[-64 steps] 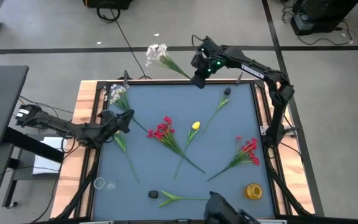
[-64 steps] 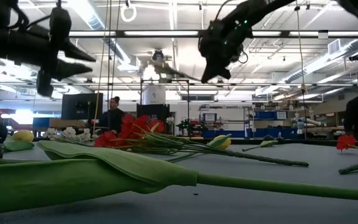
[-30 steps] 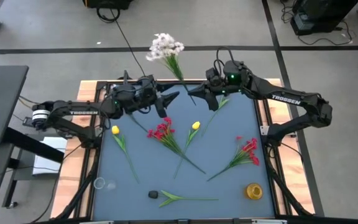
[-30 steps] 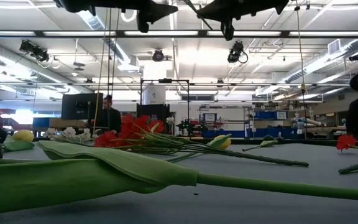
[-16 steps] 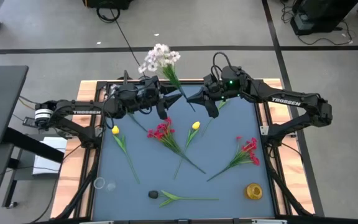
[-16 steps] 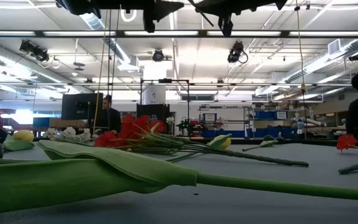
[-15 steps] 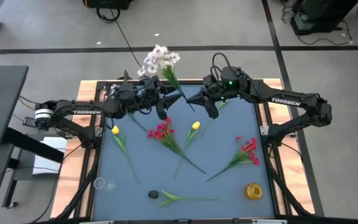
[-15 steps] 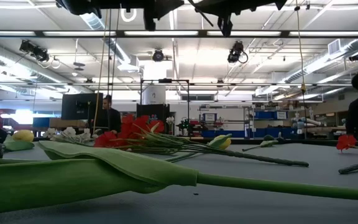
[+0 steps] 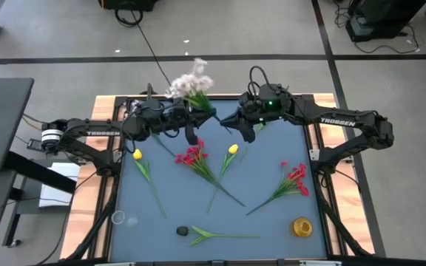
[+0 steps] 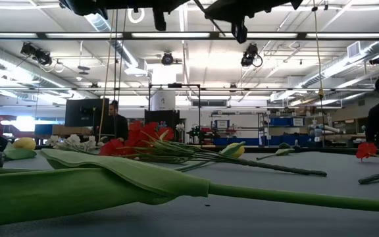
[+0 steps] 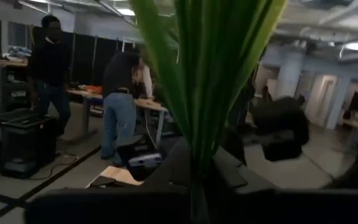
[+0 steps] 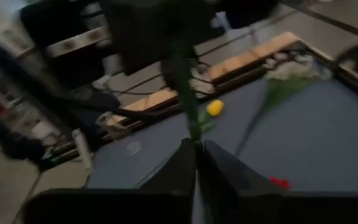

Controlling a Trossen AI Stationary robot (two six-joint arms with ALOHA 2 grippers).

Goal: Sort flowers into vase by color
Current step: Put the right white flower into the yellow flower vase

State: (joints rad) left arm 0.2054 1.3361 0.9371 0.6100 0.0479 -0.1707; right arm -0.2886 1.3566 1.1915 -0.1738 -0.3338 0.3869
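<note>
Above the far edge of the table, at upper centre of the high view, a white spray hangs in the air between the two arms — its blossoms blurred, its green stem slanting down to the right. The left gripper meets the stem just under the blossoms; the right gripper meets it at the lower end. In the right wrist view the stem runs straight down into the right gripper's fingers, but its jaws are slightly apart and opening. In the left wrist view broad green leaves fill the middle of the frame and the stem drops out of sight at the bottom edge; whether the left jaws are together or apart I cannot tell. On the mat below, a red cluster lies at centre with a yellow tulip just to its right, their stems crossing lower down. Another yellow tulip lies at the left edge, a second red cluster at right. A dark bud on a leafy stem lies at bottom centre, near a yellow vase at lower right. A small clear object sits at lower left — too small to tell what it is.
</note>
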